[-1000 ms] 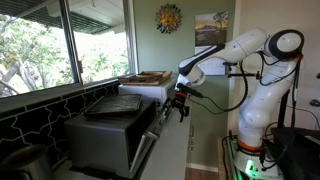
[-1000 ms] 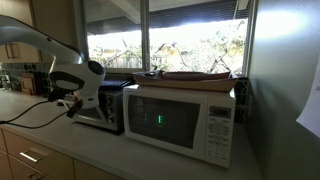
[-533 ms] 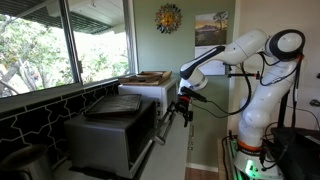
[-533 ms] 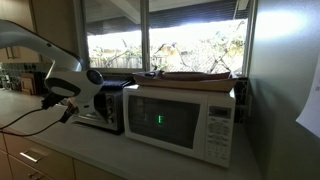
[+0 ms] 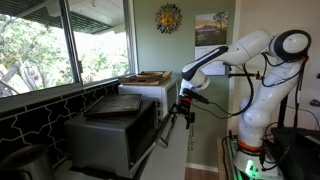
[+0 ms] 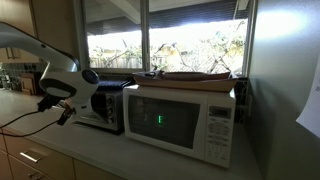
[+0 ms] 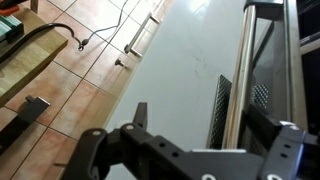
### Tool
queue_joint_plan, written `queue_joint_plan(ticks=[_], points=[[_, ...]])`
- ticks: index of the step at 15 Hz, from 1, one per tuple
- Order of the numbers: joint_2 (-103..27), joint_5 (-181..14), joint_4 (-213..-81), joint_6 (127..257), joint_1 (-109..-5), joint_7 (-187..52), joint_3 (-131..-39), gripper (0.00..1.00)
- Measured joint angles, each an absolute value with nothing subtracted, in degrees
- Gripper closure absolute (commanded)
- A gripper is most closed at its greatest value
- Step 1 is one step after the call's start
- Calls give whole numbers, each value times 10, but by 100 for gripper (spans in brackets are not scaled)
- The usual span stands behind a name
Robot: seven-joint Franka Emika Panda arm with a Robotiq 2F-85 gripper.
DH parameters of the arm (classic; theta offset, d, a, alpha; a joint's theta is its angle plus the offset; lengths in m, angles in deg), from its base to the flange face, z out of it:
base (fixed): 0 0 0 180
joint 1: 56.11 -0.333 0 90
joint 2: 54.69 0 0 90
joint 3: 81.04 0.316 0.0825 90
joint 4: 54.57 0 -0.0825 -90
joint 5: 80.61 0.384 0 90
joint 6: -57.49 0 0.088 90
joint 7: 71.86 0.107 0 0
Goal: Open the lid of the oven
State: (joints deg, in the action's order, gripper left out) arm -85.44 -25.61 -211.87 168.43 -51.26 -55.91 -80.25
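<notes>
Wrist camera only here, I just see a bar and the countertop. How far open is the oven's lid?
Observer: Only partly, it seems. In an exterior view the lid leans outward from the oven.
Operator: Where's the gripper?
Observer: The gripper hangs in front of the lid's top edge; I can't tell whether it touches.
Operator: Anything on the oven?
Observer: A flat dark tray lies on top.

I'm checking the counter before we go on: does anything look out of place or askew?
A flat dark tray lies on top of the oven rather than inside it, seemingly skewed to its edges. The lid looks partly open, leaning outward, with the gripper at its handle. Nothing looks spilled or damaged.
</notes>
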Motion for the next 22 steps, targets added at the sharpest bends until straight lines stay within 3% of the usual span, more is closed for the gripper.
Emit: queue_joint_plan(ticks=[8, 22], points=[[-862, -271, -2116, 1688, -499, -549, -779, 0], [-880, -459, -2120, 1670, -501, -442, -741, 0]])
